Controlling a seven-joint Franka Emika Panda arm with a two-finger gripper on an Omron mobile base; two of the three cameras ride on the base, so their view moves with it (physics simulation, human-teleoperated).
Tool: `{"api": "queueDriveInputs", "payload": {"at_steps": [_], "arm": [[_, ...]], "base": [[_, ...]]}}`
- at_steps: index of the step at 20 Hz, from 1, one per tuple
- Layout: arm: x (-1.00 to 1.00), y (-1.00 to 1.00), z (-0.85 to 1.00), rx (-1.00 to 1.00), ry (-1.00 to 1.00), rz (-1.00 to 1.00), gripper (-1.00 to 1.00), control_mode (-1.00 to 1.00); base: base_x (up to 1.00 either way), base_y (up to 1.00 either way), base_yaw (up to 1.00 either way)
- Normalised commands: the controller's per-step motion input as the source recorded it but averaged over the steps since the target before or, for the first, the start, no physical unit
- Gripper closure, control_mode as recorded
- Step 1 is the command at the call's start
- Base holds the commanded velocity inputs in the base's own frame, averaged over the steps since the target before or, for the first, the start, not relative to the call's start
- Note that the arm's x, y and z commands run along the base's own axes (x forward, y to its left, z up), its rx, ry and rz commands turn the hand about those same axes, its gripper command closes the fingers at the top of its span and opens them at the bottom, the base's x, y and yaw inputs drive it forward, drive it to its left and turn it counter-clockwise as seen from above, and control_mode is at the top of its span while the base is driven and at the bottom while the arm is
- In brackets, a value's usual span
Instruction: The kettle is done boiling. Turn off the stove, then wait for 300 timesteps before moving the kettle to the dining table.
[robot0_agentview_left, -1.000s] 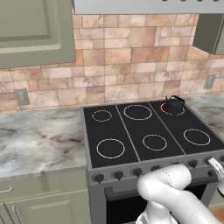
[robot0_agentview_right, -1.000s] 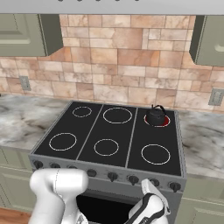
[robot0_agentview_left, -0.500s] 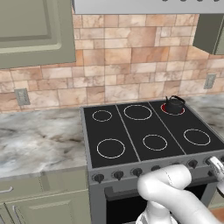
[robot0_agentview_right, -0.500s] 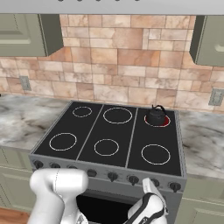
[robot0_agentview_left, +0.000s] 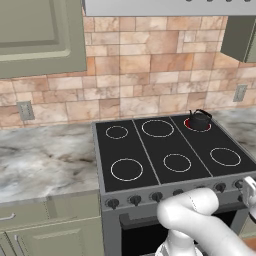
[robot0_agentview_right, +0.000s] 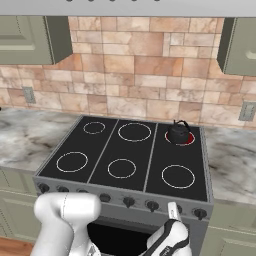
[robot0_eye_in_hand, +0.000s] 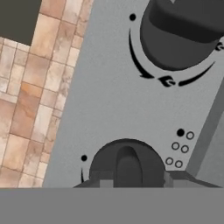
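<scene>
A: Claw (robot0_agentview_right: 173, 212) status?
B: It was down at the stove's (robot0_agentview_right: 125, 150) front panel, by the knob row (robot0_agentview_right: 130, 201), second knob from the right end. Hand view had one dark knob (robot0_eye_in_hand: 127, 166) right at the finger tips, another knob (robot0_eye_in_hand: 183, 33) further up. Jaws only partly apart; couldn't tell if they pinched that knob.
A: Kettle?
B: Kettle (robot0_agentview_right: 178, 133) sat well beyond the claw, on the back-right burner (robot0_agentview_right: 187, 140), which glowed red. In the left base view the kettle (robot0_agentview_left: 200, 120) was up past the claw too.
A: Rest?
B: Marble counter (robot0_agentview_left: 45, 162) off to the claw's left.
</scene>
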Motion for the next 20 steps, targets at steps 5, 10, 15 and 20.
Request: {"api": "queueDriveInputs", "payload": {"at_steps": [5, 10, 15, 20], "arm": [[0.0, 0.0, -0.12, 0.23, 0.01, 0.0, 1.0, -1.0], [-0.02, 0.0, -0.04, 0.21, 0.0, -0.01, 1.0, -1.0], [-0.05, 0.0, 0.0, 0.21, -0.01, -0.07, 1.0, -1.0], [-0.14, 0.02, 0.0, 0.25, 0.0, -0.09, 1.0, -1.0]], "base": [[0.0, 0.0, 0.0], [0.0, 0.0, 0.0], [0.0, 0.0, 0.0], [0.0, 0.0, 0.0]]}}
